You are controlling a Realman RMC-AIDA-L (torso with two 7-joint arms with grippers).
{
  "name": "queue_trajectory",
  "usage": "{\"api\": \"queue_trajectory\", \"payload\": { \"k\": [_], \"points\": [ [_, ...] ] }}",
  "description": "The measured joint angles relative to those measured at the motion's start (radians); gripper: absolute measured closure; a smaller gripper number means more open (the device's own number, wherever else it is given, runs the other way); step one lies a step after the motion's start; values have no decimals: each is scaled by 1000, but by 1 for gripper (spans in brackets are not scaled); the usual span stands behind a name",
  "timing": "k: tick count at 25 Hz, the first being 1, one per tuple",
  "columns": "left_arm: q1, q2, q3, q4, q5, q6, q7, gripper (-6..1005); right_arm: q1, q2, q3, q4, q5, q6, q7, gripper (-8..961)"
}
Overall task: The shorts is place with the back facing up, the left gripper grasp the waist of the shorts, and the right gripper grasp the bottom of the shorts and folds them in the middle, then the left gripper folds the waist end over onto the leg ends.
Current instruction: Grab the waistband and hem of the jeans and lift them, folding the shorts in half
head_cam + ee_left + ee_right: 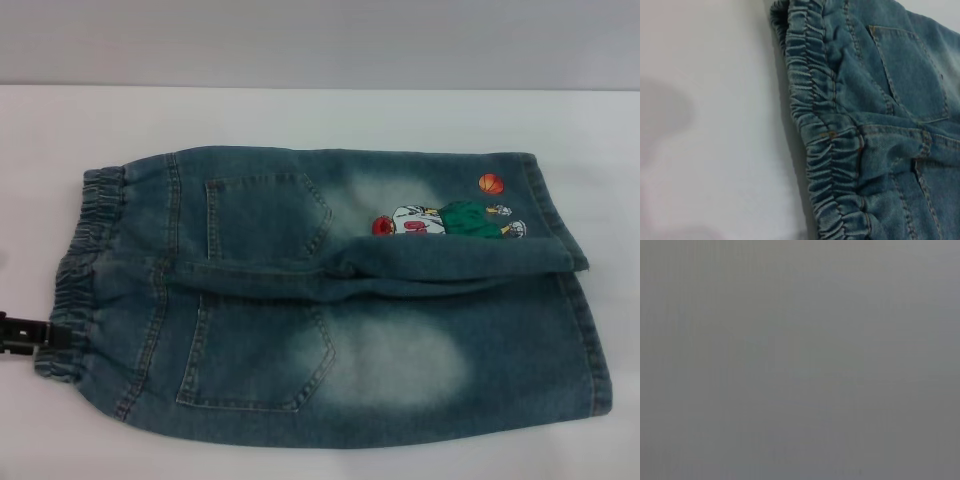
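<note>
Even, soft light with faint shadows; head view hazy, right wrist view blank grey

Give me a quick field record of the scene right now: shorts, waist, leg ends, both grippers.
shorts: flat on white table, back pockets up, not yet folded in the middle
waist: toward robot's left
leg ends: toward robot's right, upper leg's edge turned over
basketball print: on the far leg
left gripper: at waist's near corner, fingers unclear
right gripper: not in view

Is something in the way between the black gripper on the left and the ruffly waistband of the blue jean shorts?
Nothing visible is. The left gripper already sits at the gathered elastic waist of the faded denim shorts on the white table.
</note>
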Motion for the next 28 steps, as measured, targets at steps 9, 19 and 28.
{"api": "queue_trajectory", "payload": {
  "k": [9, 19, 28],
  "points": [
    [-3, -1, 2, -12, 0, -8, 6, 237, 6, -1, 0, 3, 0, 0, -1, 420],
    [-12, -7, 38, -23, -5, 8, 7, 238, 8, -3, 5, 3, 0, 0, -1, 420],
    [-43, -14, 34, -23, -7, 28, 11, 239, 9, -3, 10, 3, 0, 0, -1, 420]
  ]
}}
